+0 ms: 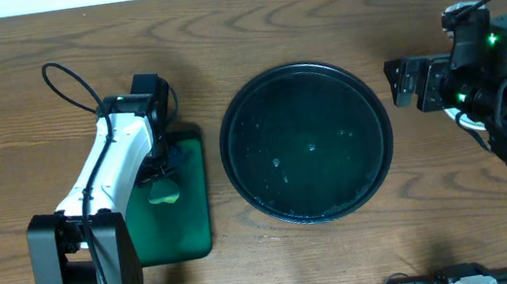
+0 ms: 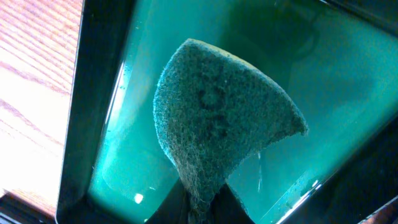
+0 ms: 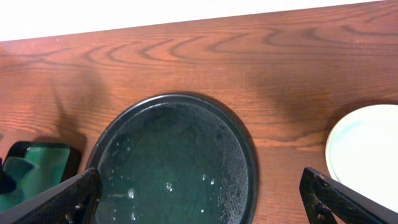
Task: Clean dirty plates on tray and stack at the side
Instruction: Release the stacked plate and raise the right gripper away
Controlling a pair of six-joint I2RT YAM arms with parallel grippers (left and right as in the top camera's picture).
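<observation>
Wrapping up, I judge: tray [image 1: 308,143] centre frame, bare. Plates [image 3: 367,155] lower right, seemingly stacked. Left gripper [image 2: 202,208] pinches sponge [image 2: 217,118] over green tray [image 2: 311,74]. Right gripper [image 3: 199,186] spread. Next: drop sponge.

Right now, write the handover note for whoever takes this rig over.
Left gripper: shut on the sponge, over the small green tray.
Right gripper: open, empty, at the black tray's right side.
Black tray: no plates on it, only water drops.
Plates: a pale plate lies on the table right of the tray; count unclear.
Done: tray emptied.
Left: confirm the stack, put the sponge down.
</observation>
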